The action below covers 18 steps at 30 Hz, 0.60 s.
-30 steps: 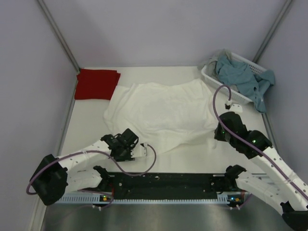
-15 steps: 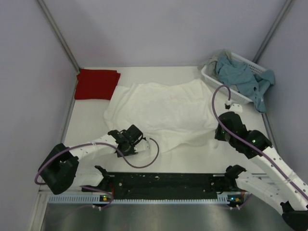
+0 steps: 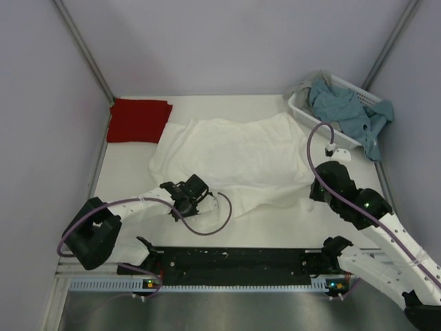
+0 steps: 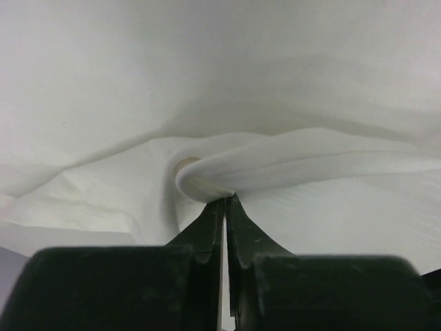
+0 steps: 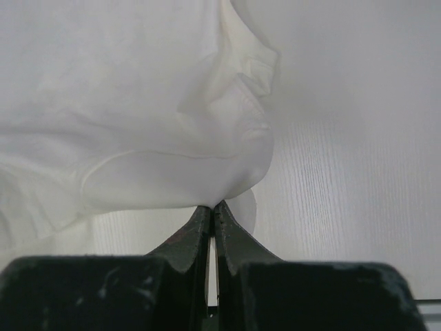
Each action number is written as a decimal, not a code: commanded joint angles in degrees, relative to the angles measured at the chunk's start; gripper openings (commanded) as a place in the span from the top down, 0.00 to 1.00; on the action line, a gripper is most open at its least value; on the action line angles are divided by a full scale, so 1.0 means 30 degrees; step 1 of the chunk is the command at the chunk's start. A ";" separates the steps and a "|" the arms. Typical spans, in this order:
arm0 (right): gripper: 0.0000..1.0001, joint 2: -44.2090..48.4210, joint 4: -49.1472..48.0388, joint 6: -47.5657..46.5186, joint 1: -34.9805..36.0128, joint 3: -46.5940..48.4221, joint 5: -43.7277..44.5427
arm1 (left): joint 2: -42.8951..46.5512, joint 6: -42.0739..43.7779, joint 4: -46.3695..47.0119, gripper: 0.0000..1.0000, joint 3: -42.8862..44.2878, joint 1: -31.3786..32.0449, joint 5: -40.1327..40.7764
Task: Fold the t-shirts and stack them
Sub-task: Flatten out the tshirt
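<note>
Top external: white t-shirt (image 3: 234,155) is spread loosely across the middle of the table (image 3: 127,176), wrinkled, its near edge bunched. No print can be made out on the side facing up.

Everything below is placed relative to the white t-shirt:
- dark red t-shirt (image 3: 139,120): folded flat, just off its far-left corner, close to touching it
- white basket (image 3: 300,110): at its far-right corner, holding a heap of blue-grey cloth (image 3: 348,112) that hangs over the rim
- left gripper (image 3: 202,196): at its near-left edge
- right gripper (image 3: 313,194): at its near-right corner

Left wrist: left gripper (image 4: 225,202) has its jaws clenched, tips nearly together and pinching a rolled fold of the white t-shirt (image 4: 289,162). The fold runs off to the right from the tips.

Right wrist: right gripper (image 5: 211,205) has its jaws clamped on a gathered bit of the white t-shirt (image 5: 138,138). The cloth bulges up from the tips, with bare table (image 5: 344,172) to the right of it.
</note>
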<state>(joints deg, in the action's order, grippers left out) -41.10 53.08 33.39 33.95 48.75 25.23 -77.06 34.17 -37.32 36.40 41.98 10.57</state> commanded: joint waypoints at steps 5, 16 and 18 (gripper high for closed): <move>1.00 0.0839 0.0411 -0.0757 -0.0127 0.1881 0.1256 | 0.1975 0.0033 0.1455 1.00 -0.0709 -0.0953 0.4904; 1.00 0.3005 0.3017 -0.2573 -0.0127 0.8293 -0.1814 | 1.3496 0.0478 -0.4220 1.00 0.6048 -0.2591 0.4922; 1.00 0.3211 0.3545 -0.2749 -0.0127 0.9700 -0.2956 | 1.3790 0.0037 -0.5076 1.00 0.7545 -0.3412 0.4711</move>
<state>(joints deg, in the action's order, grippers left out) -34.11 60.62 27.42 33.93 69.32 22.09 -38.09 36.84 -43.92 51.24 35.16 25.45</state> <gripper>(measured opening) 0.009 0.009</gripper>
